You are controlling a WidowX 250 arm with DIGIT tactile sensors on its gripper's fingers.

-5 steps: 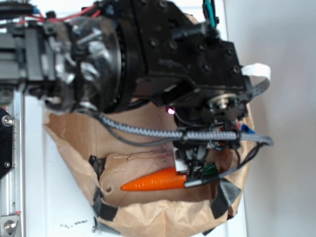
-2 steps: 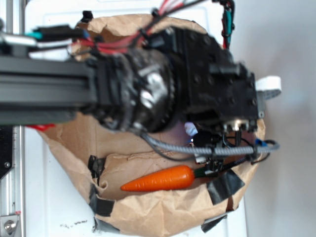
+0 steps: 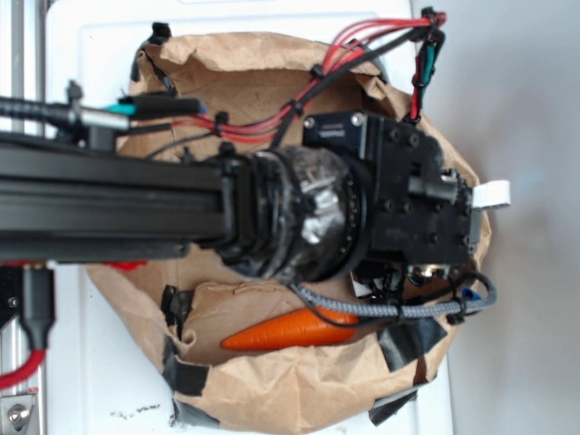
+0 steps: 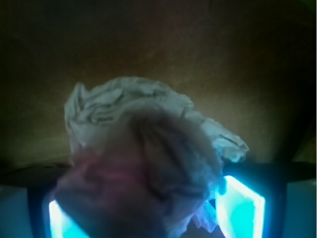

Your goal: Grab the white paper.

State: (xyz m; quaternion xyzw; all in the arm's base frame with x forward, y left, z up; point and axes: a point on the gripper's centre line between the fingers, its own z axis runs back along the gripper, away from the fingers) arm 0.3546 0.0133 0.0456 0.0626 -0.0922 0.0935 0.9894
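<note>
**Wrist-to-bag inventory: one paper wad held, one carrot, one bag**

1. Gripper (image 4: 148, 218), one. In the wrist view two glowing blue-lit fingers (image 4: 242, 208) stand at the lower left and lower right, with the wad filling the space between them; the jaws are clenched on it. In the exterior view the fingers are hidden under the black wrist housing.

2. White paper (image 4: 143, 148), one. Crumpled wad, wrinkled, pressed between the fingers and bulging above them toward the camera; its near part is blurred and shadowed pinkish. Not identifiable in the exterior view, where the arm covers it.

3. Orange toy carrot (image 3: 285, 331), one. Lies flat in the bag just below the wrist housing, tip pointing away toward the left; a grey braided cable (image 3: 390, 310) crosses its thick end.

4. Brown paper bag (image 3: 272, 390), one. Standing open under and around the gripper, black tape patches (image 3: 412, 340) at its edges; in the wrist view it is the dim brown ground behind the wad.

5. White table (image 3: 118, 381), one, beneath the bag.

Change from 0.4 s ago: the arm has shifted down and right in the picture, baring more of the bag's upper edge and covering the carrot's green end; carrot and bag have not moved.
</note>
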